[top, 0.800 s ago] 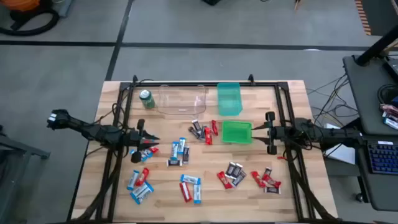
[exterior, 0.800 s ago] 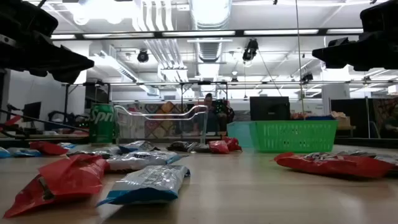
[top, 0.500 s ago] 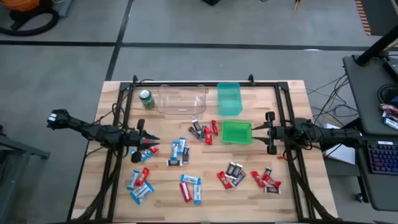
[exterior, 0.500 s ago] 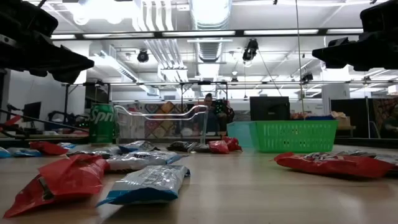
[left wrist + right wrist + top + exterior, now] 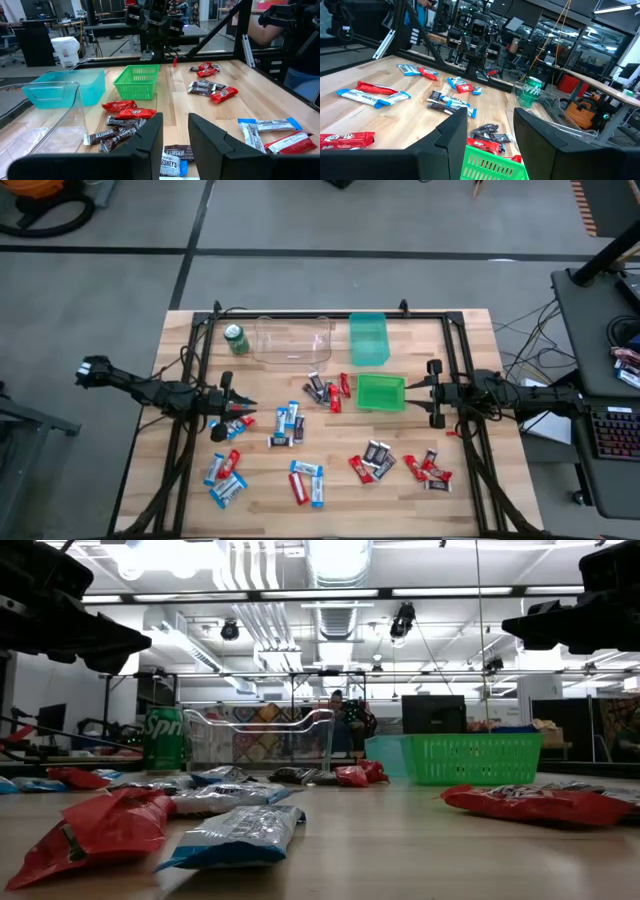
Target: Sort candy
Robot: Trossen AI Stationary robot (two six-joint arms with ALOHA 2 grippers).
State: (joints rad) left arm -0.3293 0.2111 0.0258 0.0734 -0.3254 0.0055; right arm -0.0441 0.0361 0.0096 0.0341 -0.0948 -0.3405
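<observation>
Wrapped candy bars lie flat in clusters across the table: red, blue-and-white and dark ones around (image 5: 288, 424), a near-left group (image 5: 224, 474), a pair (image 5: 306, 481), a near-right group (image 5: 372, 462) and another (image 5: 428, 468), plus some by the green basket (image 5: 328, 390). My left gripper (image 5: 244, 408) hovers open above the left side, fingers apart in its wrist view (image 5: 175, 131). My right gripper (image 5: 432, 393) hovers open at the right side next to the green basket (image 5: 381, 392), fingers apart in its wrist view (image 5: 490, 131).
A clear tray (image 5: 292, 340) and a teal bin (image 5: 368, 338) sit at the far edge, with a green drink can (image 5: 235, 339) at the far left. A black frame (image 5: 197, 360) rims the table. Bare wood lies in the middle near side.
</observation>
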